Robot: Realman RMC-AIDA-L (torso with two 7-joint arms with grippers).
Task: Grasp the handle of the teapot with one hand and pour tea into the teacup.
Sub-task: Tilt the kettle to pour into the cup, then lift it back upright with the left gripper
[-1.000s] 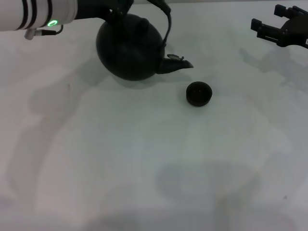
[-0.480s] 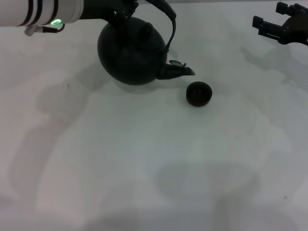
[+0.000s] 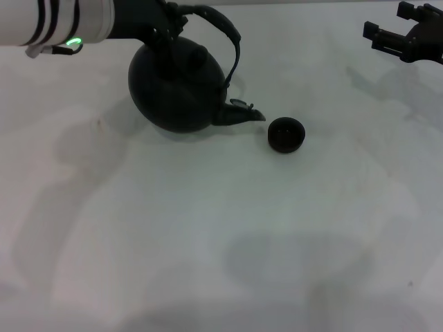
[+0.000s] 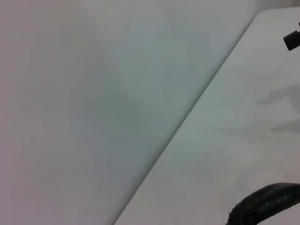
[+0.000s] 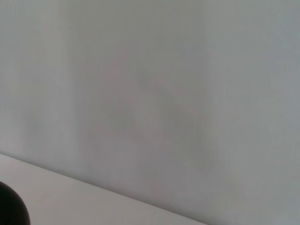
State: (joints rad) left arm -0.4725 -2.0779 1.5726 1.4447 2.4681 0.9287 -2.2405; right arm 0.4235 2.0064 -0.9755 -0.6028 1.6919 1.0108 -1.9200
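Observation:
The matte-black teapot [image 3: 176,86] hangs tilted at the back left, its spout [image 3: 242,114] dipping toward the right. My left gripper [image 3: 169,21] is shut on the arched handle [image 3: 232,45] near its left end. A short stretch of that handle [image 4: 267,206] shows in the left wrist view. The small dark teacup [image 3: 286,134] stands on the table just right of the spout tip and apart from it. No tea shows. My right gripper [image 3: 401,31] hovers open at the far back right, holding nothing.
The white table [image 3: 221,235] stretches wide in front of the teapot and teacup. A pale wall rises behind the table's back edge [image 4: 187,122]. A dark rounded shape [image 5: 9,208] sits in one corner of the right wrist view.
The teapot shifted right, then back to the left while tipping further, so the spout tip now sits lower and a little farther left. The right arm barely moved.

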